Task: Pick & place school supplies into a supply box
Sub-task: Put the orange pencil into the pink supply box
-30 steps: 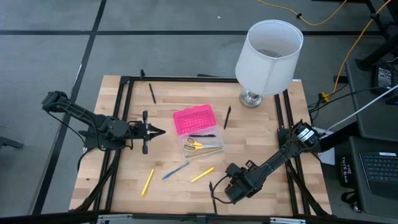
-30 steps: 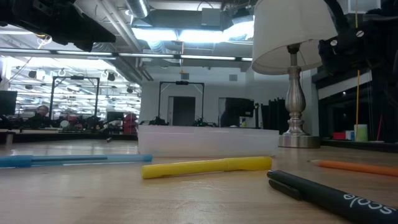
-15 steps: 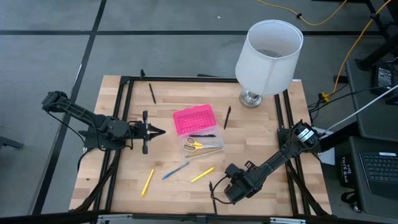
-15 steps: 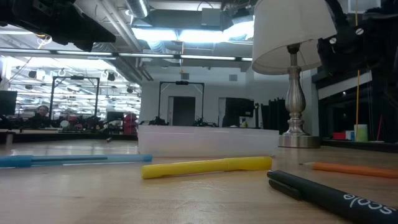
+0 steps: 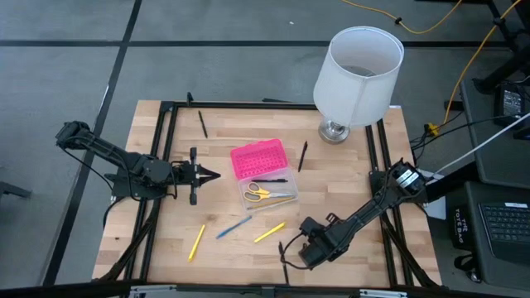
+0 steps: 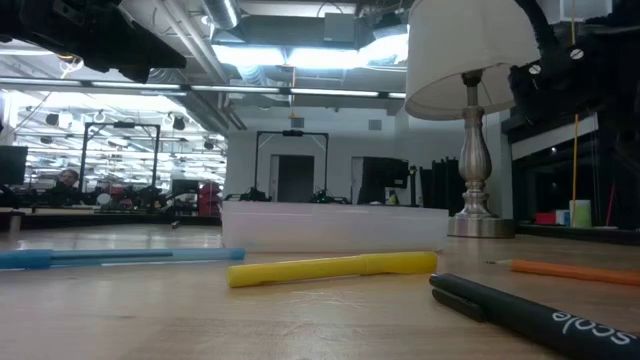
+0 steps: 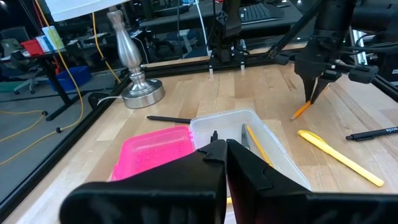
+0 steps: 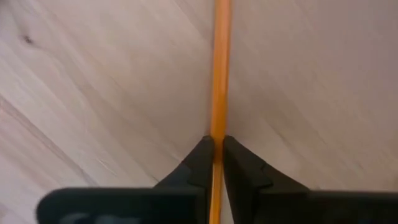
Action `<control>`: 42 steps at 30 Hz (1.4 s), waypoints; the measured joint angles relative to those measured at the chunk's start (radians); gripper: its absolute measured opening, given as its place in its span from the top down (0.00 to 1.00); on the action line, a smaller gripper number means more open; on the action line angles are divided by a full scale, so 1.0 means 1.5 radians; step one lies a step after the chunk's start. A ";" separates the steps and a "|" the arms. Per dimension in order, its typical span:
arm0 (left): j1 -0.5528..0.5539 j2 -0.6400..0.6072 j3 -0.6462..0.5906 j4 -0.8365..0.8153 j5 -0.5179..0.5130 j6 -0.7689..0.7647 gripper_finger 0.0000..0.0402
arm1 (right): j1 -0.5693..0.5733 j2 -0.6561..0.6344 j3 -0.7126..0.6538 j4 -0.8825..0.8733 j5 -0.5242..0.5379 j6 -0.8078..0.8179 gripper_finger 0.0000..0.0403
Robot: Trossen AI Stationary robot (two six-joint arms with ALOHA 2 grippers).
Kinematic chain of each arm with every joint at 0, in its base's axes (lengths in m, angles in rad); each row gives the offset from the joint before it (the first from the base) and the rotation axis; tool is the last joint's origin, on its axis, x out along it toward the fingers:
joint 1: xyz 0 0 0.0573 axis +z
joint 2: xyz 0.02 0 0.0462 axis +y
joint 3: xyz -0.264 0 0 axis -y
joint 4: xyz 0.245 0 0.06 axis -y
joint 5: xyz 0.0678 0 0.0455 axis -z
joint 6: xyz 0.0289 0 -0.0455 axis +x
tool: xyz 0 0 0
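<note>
Orange pencil (image 8: pixel 219 74) pinched between closed fingers of right gripper (image 8: pixel 216 155), low over near edge of tabletop (image 5: pixel 348 178). Supply box (image 5: pixel 267 193) mid-tabletop, open, pink lid (image 5: pixel 258 159) behind, scissors (image 5: pixel 257 193) inside. Left gripper (image 5: pixel 209 175) beside box, fingers closed, empty.

Supply box open mid-surface; pens scattered around it.

Supply box (image 5: pixel 267 193): clear base, pink lid (image 5: pixel 258 159) flipped open flat behind it; inside lie yellow-handled scissors (image 5: pixel 257 192), a black pen, a tan pencil. In front, apart: yellow pen (image 5: pixel 196 242), blue pen (image 5: pixel 233 228), yellow pen (image 5: pixel 269 233). Black pens lie at (image 5: pixel 202 124) and (image 5: pixel 303 155). Orange pencil (image 8: pixel 218 74) pinched by right hand (image 8: pixel 216 149), tip on the wood.
</note>
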State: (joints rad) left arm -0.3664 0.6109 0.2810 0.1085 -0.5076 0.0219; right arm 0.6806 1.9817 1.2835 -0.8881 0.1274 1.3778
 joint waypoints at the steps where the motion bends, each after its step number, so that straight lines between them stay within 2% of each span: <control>1: 0.000 0.000 0.000 0.000 0.000 0.000 0.99 | 0.000 -0.004 -0.001 -0.004 -0.003 -0.011 0.92; 9: 0.000 0.000 0.000 0.000 0.001 0.000 0.99 | 0.001 -0.064 -0.001 -0.106 -0.015 -0.036 0.96; 17: 0.000 0.000 0.000 0.000 0.001 0.000 0.99 | 0.001 -0.126 0.000 -0.126 0.064 -0.065 0.98; 29: 0.000 0.000 0.000 0.000 0.000 0.000 0.99 | 0.000 -0.128 0.000 -0.122 0.082 -0.067 0.93; 42: 0.000 0.000 0.000 0.000 0.000 0.000 0.99 | 0.000 -0.129 0.001 -0.118 0.083 -0.067 0.97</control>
State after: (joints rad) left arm -0.3665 0.6113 0.2810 0.1089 -0.5072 0.0219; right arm 0.6807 1.7885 1.2850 -1.0657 0.2516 1.2778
